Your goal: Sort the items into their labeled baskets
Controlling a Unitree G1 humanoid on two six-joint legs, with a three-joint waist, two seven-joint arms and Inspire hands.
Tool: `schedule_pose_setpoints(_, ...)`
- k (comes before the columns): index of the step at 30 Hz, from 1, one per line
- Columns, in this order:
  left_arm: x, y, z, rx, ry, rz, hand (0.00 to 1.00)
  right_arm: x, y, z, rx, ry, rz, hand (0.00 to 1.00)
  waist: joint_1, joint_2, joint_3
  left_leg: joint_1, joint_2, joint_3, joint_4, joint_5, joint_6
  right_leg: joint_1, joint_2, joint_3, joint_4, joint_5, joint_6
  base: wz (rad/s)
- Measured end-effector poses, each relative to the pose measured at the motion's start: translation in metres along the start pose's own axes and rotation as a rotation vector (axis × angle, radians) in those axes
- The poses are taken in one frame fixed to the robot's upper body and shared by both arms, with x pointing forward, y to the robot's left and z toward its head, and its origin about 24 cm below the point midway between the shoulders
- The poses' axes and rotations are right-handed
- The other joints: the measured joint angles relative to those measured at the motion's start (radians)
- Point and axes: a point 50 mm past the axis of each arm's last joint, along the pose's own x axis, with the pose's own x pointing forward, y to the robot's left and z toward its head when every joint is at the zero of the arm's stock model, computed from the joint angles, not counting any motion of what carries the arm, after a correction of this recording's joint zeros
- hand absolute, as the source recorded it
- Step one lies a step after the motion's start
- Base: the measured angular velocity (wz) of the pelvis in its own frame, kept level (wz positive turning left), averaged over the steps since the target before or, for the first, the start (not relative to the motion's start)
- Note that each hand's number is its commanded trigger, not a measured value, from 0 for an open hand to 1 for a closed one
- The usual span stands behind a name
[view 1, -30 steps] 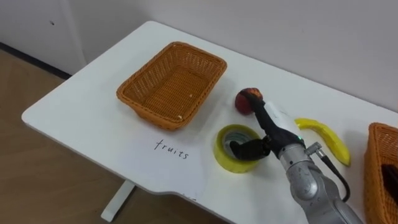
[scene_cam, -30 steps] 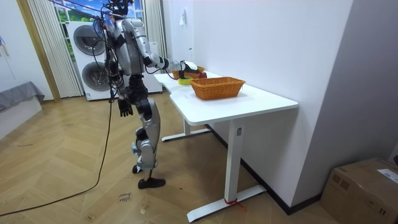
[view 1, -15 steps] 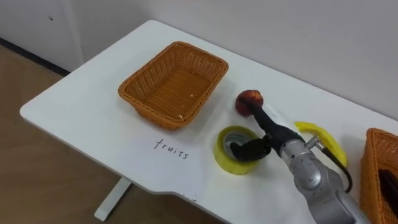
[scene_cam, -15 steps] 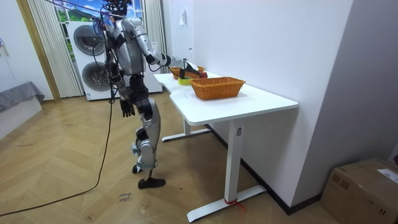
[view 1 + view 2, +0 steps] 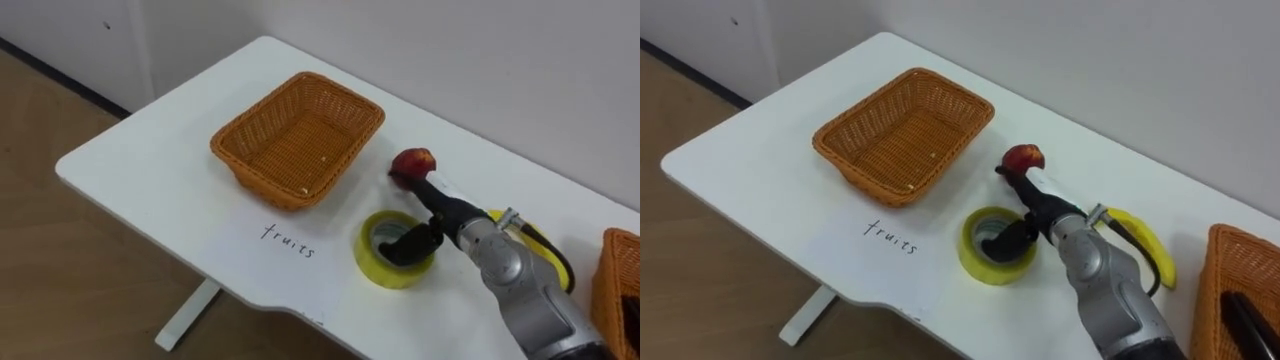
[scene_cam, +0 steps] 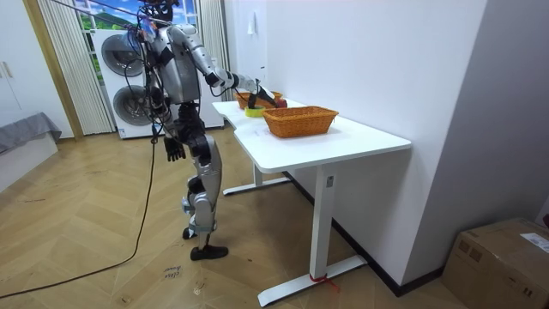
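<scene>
left eye view: the right hand (image 5: 440, 210) lies over the table (image 5: 170, 190), fingers stretched far-left to touch the red fruit (image 5: 410, 162), thumb hanging over the yellow tape roll (image 5: 385, 268); nothing is gripped yet. the reach suggests the yellow tape roll is the next pick; the empty fruit basket (image 5: 300, 140) stands just left of the fruit, a handwritten label (image 5: 288, 243) on its near side. a banana (image 5: 1145, 245) waits right of the wrist, near the second basket (image 5: 1202, 300) at the right edge. room view: the left hand (image 6: 174, 151) hangs idle beside the hip.
</scene>
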Motion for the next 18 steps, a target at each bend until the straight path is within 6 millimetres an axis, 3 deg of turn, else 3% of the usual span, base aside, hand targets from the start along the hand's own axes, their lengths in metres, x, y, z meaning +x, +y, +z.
schedule_pose_setpoints(1,0.0,0.0,0.0004,0.004,-0.001,0.0,0.0,0.0004,-0.0004,0.0003,0.001,0.005,0.008,1.0,0.0,0.0,0.0,0.0,0.0,-0.001,0.001,0.0,0.0,0.001,0.0,0.0,-0.001,0.0,0.0,0.0)
schedule_pose_setpoints(18,0.0022,-0.0022,0.0033,0.048,0.026,0.0,0.0,0.0008,-0.0052,0.0011,-0.141,0.081,0.014,1.0,0.018,0.001,0.0,-0.004,0.0,-0.017,-0.001,-0.001,0.001,0.001,-0.003,-0.025,-0.002,0.0,0.0,0.02)
